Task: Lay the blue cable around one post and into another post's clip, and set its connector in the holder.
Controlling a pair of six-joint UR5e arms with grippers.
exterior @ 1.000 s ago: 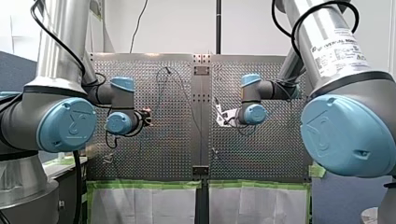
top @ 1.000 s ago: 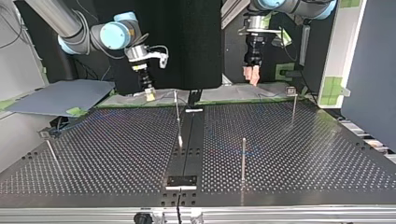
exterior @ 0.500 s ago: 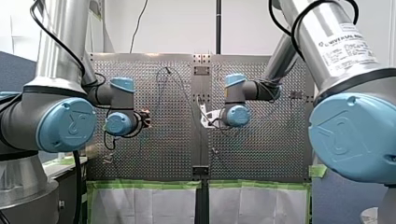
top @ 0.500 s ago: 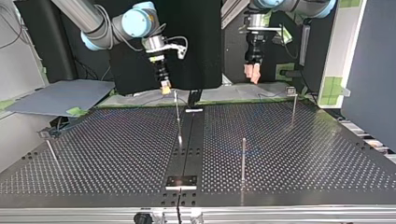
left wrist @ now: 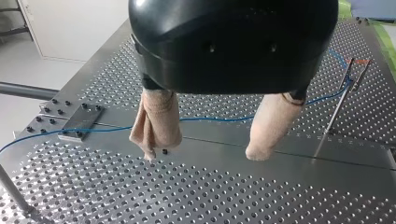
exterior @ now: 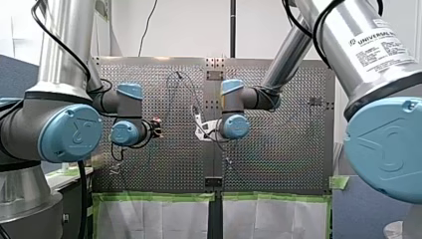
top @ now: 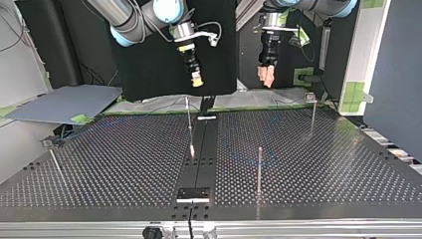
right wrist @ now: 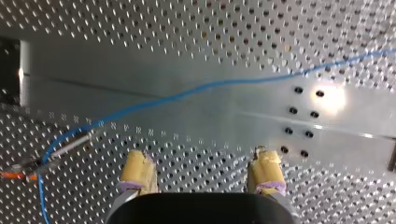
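The blue cable lies slack across the table's smooth centre strip, running below and ahead of my right gripper. That gripper is open, with nothing between its yellow pads. One end of the cable reaches a thin post beside that gripper. In the top view my right gripper hangs high above the centre post. My left gripper is open and empty, its beige pads well above the cable. A clip-topped post stands to one side, a flat holder plate to the other.
More thin posts rise from the perforated table: one near the front, one at the top view's right, one at its left. A small metal plate sits on the centre strip by the near edge. A grey sheet lies beyond the table.
My right arm has swung toward the top view's right and risen, from a little further left to above the centre post. My left gripper has hardly moved.
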